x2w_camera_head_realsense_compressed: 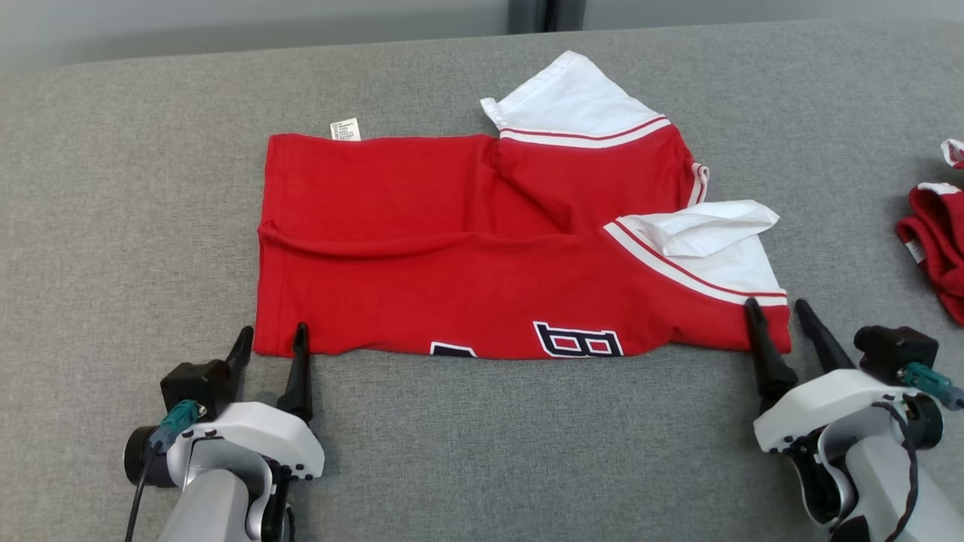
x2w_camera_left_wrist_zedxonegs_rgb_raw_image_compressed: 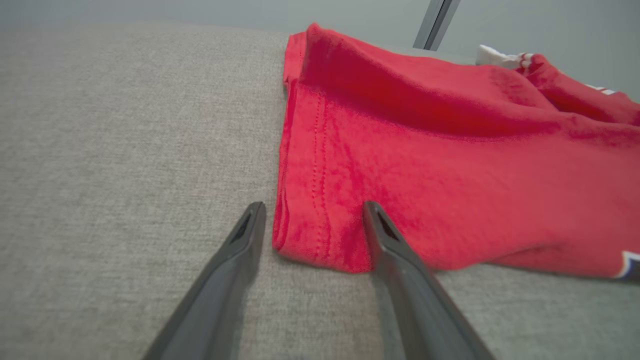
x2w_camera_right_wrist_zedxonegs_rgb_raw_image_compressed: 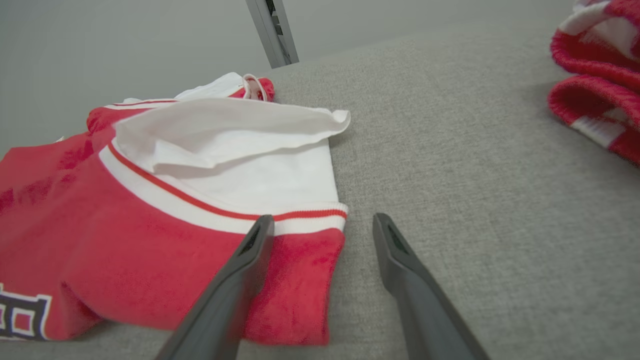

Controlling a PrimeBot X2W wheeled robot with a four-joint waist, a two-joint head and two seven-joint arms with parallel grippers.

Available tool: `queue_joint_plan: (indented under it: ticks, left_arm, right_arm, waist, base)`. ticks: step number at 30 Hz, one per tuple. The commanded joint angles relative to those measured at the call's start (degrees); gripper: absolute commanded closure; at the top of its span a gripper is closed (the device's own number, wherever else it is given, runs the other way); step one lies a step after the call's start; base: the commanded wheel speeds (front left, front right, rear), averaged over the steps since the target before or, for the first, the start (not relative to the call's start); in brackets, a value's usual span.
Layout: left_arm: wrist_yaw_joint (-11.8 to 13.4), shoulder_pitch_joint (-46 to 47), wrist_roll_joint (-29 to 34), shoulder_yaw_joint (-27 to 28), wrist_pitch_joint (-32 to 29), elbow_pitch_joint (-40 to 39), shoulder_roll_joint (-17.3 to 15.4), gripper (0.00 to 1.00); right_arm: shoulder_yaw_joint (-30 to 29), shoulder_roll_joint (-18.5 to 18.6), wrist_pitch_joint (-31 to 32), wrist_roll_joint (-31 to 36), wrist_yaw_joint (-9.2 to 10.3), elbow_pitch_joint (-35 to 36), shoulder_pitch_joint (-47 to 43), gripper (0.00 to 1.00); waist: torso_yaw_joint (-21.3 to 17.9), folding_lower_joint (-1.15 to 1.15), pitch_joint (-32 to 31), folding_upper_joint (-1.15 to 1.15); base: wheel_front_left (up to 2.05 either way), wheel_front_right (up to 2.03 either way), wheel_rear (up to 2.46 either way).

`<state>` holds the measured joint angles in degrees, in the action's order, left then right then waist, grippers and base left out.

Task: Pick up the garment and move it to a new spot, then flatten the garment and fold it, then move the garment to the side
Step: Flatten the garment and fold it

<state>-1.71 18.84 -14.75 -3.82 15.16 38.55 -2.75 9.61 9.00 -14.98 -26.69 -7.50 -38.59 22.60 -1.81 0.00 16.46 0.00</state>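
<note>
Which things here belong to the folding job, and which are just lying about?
Job: red shirt; left pincer and right pincer, both open at its near corners.
Lying about: other red clothes at the grey table's right edge.

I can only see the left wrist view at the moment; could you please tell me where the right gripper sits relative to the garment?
Observer: The right gripper is open at the near right corner of the garment, with one finger over the red cloth and the other over the grey surface.
Operator: Thank you. Is the sleeve on that side lying flat?
Observer: No, the near white sleeve has its end folded back over itself.
Operator: Is anything else lying nearby?
Observer: Yes, a second red and white garment lies bunched at the right edge of the head view, apart from this one.
</note>
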Motion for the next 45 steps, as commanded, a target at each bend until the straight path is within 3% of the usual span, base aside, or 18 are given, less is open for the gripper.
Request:
queue_joint_plan:
  ticks: [1,4,5,6,7,8,9,10,11,12,16,21,29,37,38,39,40,45]
  left_arm:
    - [0.3,0.6,-0.4,0.0,0.0,0.3,-0.3,0.00]
    - [0.2,1.6,-0.6,-1.1,-0.1,2.8,-0.2,0.00]
    - [0.2,1.9,-0.6,-1.5,-0.1,4.1,-0.2,0.07]
    - [0.0,2.1,-0.6,-2.0,-0.3,5.1,-0.2,0.25]
    - [-0.3,2.4,-1.0,-2.2,-0.3,5.9,-0.2,0.52]
    - [-0.4,2.6,-0.9,-2.5,-0.3,6.6,-0.2,0.71]
    - [-0.7,2.8,-1.3,-2.8,-0.4,7.3,-0.1,1.00]
    - [-1.0,2.8,-1.5,-3.0,-0.4,7.9,-0.1,1.00]
    - [-1.2,2.8,-1.5,-3.3,-0.4,8.5,-0.1,1.00]
    - [-1.4,2.9,-1.5,-3.6,-0.4,9.0,0.0,1.00]
    - [-2.3,2.6,-1.9,-4.1,-0.4,9.1,-0.1,1.00]
    - [-1.2,0.5,-2.4,-2.4,-0.2,7.1,-0.4,1.00]
    - [-0.5,-9.2,-1.4,0.7,0.0,5.4,-0.5,1.00]
    - [-1.1,-15.8,-0.2,2.4,0.0,4.8,-0.6,1.00]
    - [-1.1,-16.0,-0.2,2.5,0.0,4.7,-0.5,1.00]
    - [-1.2,-16.1,-0.4,2.5,0.0,4.5,-0.6,0.69]
    - [-1.2,-15.9,-0.5,2.5,0.0,4.0,-0.6,0.00]
    - [-1.2,-14.5,-0.5,1.8,0.0,2.3,-0.3,0.00]
  right_arm:
    - [0.0,0.2,-0.3,-0.1,0.02,-0.7,-0.2,0.00]
    - [1.8,-0.4,0.1,-0.7,0.02,-3.1,0.9,0.00]
    - [2.5,-0.7,0.5,-0.9,0.02,-3.9,1.1,0.00]
    - [3.4,-1.0,1.0,-1.1,0.02,-4.6,1.1,0.00]
    - [4.3,-1.2,1.2,-1.5,0.02,-5.0,1.2,0.00]
    - [5.4,-1.2,1.7,-1.8,0.01,-5.3,1.2,0.00]
    - [6.3,-1.2,1.9,-2.3,-0.05,-5.6,1.3,0.00]
    - [7.1,-0.9,2.0,-2.7,-0.05,-5.9,1.3,0.25]
    - [8.1,-0.6,2.2,-2.7,-0.05,-6.1,1.2,0.67]
    - [8.6,-0.5,2.2,-3.3,-0.05,-6.3,1.1,1.00]
    - [8.5,1.4,1.3,-5.1,0.10,-7.0,1.3,1.00]
    - [8.4,2.0,0.4,-6.6,0.17,-8.0,1.2,1.00]
    - [9.3,2.2,-0.1,-9.9,0.16,-10.0,-4.2,1.00]
    - [11.5,2.9,0.5,-13.6,0.16,-8.4,-9.9,1.00]
    - [11.6,3.0,0.6,-13.9,0.16,-8.3,-10.3,0.84]
    - [11.6,3.0,0.5,-14.0,0.16,-8.1,-10.4,0.50]
    - [11.7,2.9,0.6,-14.2,0.14,-7.9,-10.3,0.00]
    - [11.3,2.6,0.2,-13.7,0.02,-7.0,-8.6,0.00]
  waist:
    - [-0.1,0.00,0.1,0.00]
    - [-0.1,0.00,0.6,0.00]
    - [0.0,0.00,0.7,0.00]
    - [0.0,0.00,0.8,0.00]
    - [0.1,0.00,0.8,0.00]
    - [0.2,0.00,0.9,0.00]
    - [0.2,0.00,0.9,0.00]
    - [0.3,0.00,0.8,0.00]
    - [0.3,0.00,0.8,0.00]
    - [0.3,0.00,0.7,0.00]
    - [0.5,0.00,-0.3,0.00]
    - [0.9,0.00,-3.2,0.00]
    - [2.9,0.00,-12.1,0.00]
    - [4.0,0.00,-15.7,0.00]
    - [4.0,0.00,-15.7,0.00]
    - [4.1,0.00,-15.6,0.00]
    - [4.2,0.00,-15.5,0.00]
    - [4.4,0.00,-14.8,0.00]
  base:
    - [0.00,0.00,0.00]
    - [0.00,0.00,0.00]
    - [0.00,0.00,0.00]
    - [0.00,0.00,0.00]
    - [0.00,0.00,0.00]
    - [0.00,0.00,0.00]
    - [0.00,0.00,0.00]
    - [0.00,0.00,0.00]
    - [0.00,0.00,0.00]
    - [0.00,0.00,0.00]
    - [0.00,0.00,0.00]
    - [0.00,0.00,0.00]
    - [0.00,0.00,0.00]
    - [0.00,0.00,0.00]
    - [0.00,0.00,0.00]
    - [0.00,0.00,0.00]
    - [0.00,0.00,0.00]
    - [0.00,0.00,0.00]
